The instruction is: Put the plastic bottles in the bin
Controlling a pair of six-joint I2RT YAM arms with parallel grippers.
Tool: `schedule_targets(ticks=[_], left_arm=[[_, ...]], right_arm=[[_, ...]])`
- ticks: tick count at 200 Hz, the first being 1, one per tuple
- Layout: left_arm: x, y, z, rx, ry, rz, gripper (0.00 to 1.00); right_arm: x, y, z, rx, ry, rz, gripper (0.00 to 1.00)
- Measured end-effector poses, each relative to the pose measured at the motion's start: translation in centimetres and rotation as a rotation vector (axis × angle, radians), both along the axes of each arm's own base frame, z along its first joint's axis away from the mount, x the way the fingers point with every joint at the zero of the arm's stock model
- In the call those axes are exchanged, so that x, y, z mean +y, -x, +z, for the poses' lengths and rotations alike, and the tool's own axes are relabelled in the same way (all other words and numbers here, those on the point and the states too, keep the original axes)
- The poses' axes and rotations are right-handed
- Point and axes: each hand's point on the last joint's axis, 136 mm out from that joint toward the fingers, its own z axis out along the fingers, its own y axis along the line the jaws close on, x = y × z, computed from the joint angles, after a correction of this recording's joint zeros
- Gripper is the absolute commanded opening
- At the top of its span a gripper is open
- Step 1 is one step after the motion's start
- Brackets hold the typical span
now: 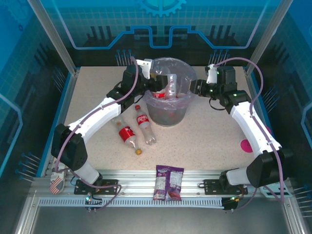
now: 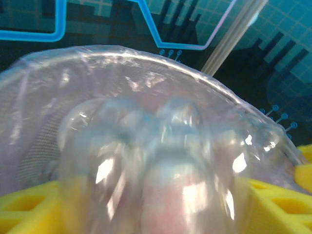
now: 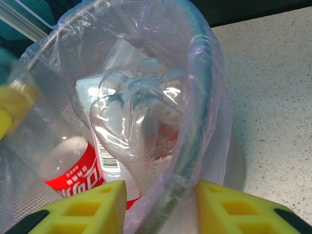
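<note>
Left pincer [image 1: 149, 69] hangs over the rim of the bin [image 1: 168, 114], jaws apart. A clear bottle [image 2: 156, 165], blurred, sits loose between its yellow fingers [image 2: 29, 209] inside the lilac bag [image 2: 44, 83]. Behind that pincer, beside its arm, two red-labelled bottles [image 1: 127, 134] lie on the counter [image 1: 209, 131], close together, outside the bin. The bin stands between the two pincers. Just ahead of the right pincer [image 3: 161, 195], a third red-labelled bottle [image 3: 73, 170] rests in the bin beside the clear one. The right pincer is part open at the bin's bag-covered rim.
</note>
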Motion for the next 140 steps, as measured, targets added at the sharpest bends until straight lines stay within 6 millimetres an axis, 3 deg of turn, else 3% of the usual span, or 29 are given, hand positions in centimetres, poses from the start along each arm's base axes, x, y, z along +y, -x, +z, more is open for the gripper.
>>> schedule_targets(ticks=[56, 99, 129, 140], left_arm=[[0.3, 1.1, 0.9, -0.006, -0.049, -0.013, 0.86], [1.0, 1.1, 5.7, -0.098, -0.047, 0.013, 0.80], [1.1, 1.3, 7.8, -0.139, -0.031, 0.013, 0.57], [1.2, 1.3, 7.9, -0.142, -0.038, 0.014, 0.54]], right_arm=[[0.0, -0.1, 0.3, -0.008, -0.002, 0.001, 0.41], [0.0, -0.1, 0.3, -0.008, -0.001, 0.001, 0.41], [0.0, -0.1, 0.3, -0.008, -0.001, 0.001, 0.41], [0.0, -0.1, 0.2, -0.007, -0.001, 0.001, 0.41]])
